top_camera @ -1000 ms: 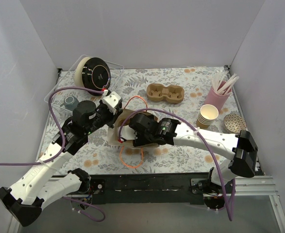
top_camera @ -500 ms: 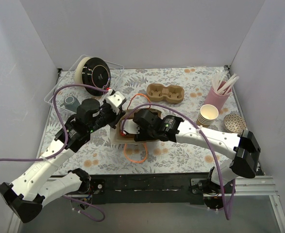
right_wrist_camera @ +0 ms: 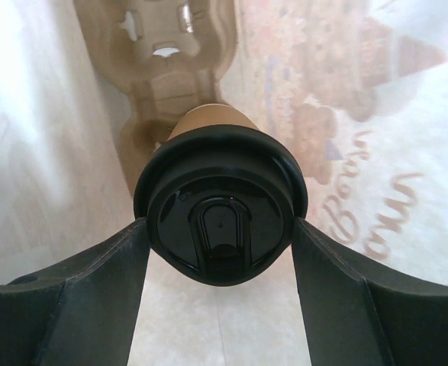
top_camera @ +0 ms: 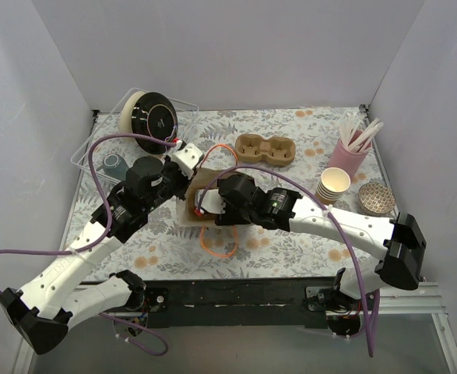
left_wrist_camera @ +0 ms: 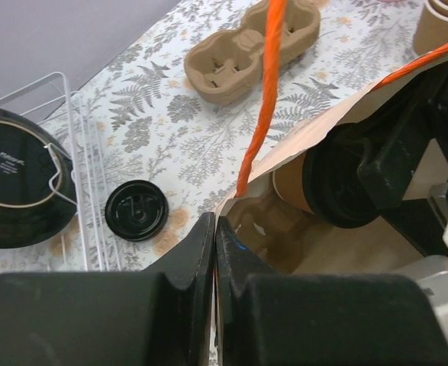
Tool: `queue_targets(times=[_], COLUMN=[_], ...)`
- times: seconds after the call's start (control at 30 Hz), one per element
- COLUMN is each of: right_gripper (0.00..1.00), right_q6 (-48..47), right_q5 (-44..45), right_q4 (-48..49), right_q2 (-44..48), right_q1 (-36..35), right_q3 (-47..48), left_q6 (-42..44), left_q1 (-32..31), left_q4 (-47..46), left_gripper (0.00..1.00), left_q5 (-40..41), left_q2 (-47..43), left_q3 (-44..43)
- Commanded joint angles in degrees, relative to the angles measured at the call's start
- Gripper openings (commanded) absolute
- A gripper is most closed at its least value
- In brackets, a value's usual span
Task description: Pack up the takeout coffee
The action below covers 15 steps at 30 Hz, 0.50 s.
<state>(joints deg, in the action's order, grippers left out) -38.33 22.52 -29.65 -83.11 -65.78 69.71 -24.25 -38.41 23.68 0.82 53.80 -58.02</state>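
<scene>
Counter point(top_camera: 290, 128) centre: left tool point(left_wrist_camera: 214, 229) pinches the bag point(left_wrist_camera: 338, 255) rim, right tool point(right_wrist_camera: 220, 229) clamps the takeout coffee point(right_wrist_camera: 220, 202) between tight bag walls.

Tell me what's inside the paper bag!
Inside the paper bag is a brown cup tray, and the right gripper holds the black-lidded takeout coffee close to it. The coffee covers part of the tray, and the tray hides the bag's bottom.
</scene>
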Motion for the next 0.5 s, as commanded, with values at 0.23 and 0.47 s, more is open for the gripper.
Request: queue_targets(times=[0.23, 0.47], right_gripper=[0.36, 0.36], right_q6=[-0.3, -0.6], right_q5=[4.2, 5.9], right_q4=[3.3, 5.5], right_q2=[-0.8, -1.8], right_q1=[-0.1, 0.8], right_q3=[3.4, 2.4], left_q6=[5.6, 6.3], left_q1=[-0.3, -1.0], left_q4=[-8.3, -11.2], left_gripper=[0.0, 0.0], left_q5=[5.5, 8.1], left_q2=[-0.8, -3.3], left_q3=[1.9, 7.3])
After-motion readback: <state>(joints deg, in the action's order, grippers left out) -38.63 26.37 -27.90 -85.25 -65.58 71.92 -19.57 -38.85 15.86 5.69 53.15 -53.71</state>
